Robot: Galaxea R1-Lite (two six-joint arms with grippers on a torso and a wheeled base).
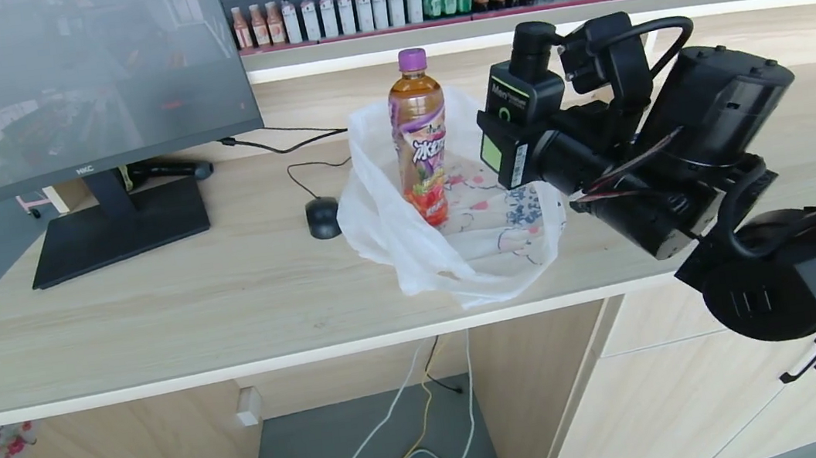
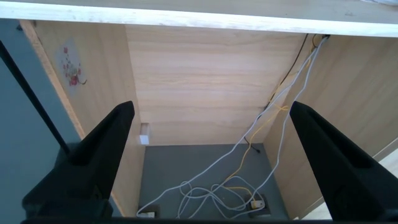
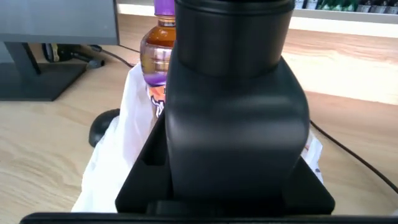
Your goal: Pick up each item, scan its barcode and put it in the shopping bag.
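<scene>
While standing upright among shopping bag (image 1: 395, 250) folds, bottle (image 1: 420, 150): full, heavyish, slick.
Hold: mid-body, firm.
Left gripper (image 2: 212, 124) fingers (image 2: 109, 155): spread, empty.
Right gripper (image 1: 550, 153): clamped on black toiletry container.

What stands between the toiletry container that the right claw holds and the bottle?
Nothing visible. The toiletry container hangs beside the bottle, with only open air between them. The bottle stands upright among the folds of the shopping bag.

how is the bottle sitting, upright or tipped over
Upright: the bottle stands with its purple cap on top and its base in the white shopping bag.
</scene>
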